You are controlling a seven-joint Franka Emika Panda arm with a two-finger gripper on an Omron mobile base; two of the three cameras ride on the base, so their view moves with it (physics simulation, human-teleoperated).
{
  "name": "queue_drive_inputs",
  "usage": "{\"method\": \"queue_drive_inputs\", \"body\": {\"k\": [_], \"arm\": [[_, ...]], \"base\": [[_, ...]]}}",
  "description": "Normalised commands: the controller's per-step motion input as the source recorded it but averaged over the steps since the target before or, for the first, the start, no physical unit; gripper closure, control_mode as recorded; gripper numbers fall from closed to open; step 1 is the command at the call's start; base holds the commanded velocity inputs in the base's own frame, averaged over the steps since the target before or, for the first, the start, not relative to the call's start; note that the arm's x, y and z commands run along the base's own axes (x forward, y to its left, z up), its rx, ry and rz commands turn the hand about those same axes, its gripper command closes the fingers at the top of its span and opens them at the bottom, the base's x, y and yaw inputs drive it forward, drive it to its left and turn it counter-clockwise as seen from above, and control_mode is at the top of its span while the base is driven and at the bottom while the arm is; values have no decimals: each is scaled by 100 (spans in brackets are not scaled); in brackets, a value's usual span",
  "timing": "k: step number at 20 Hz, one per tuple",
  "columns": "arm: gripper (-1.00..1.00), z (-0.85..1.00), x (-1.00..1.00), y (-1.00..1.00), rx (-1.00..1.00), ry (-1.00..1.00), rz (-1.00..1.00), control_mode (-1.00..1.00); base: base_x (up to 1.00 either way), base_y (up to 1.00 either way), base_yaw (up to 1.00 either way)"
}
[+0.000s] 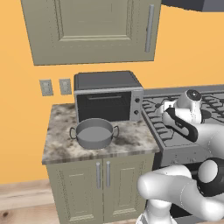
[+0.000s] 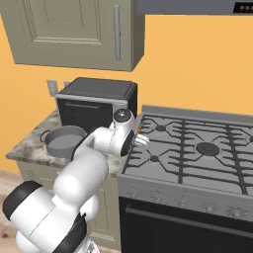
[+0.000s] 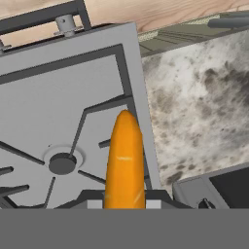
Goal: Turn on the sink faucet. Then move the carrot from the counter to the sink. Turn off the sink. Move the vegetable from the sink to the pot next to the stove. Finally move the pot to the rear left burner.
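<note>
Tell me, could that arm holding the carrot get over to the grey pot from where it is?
Probably yes. The gripper, shut on the carrot, hangs over the stove's left edge, and the pot sits open-topped on the counter beside it, with nothing standing between them.

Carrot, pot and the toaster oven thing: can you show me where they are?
carrot (image 3: 125, 160): hand view, middle of its orange body, between the finger tips.
pot (image 1: 94, 133): left base view, its grey inside.
microwave (image 1: 107, 97): left base view, its dark glass door.
</note>
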Motion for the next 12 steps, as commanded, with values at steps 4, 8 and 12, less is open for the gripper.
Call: {"method": "queue_drive_inputs", "body": {"k": [4, 8, 12], "arm": [[100, 0, 0, 0, 0, 0, 0, 100], [100, 0, 0, 0, 0, 0, 0, 100], [100, 0, -10, 0, 0, -2, 0, -100]], "base": [[25, -2, 0], [7, 0, 0], [0, 0, 0]]}}
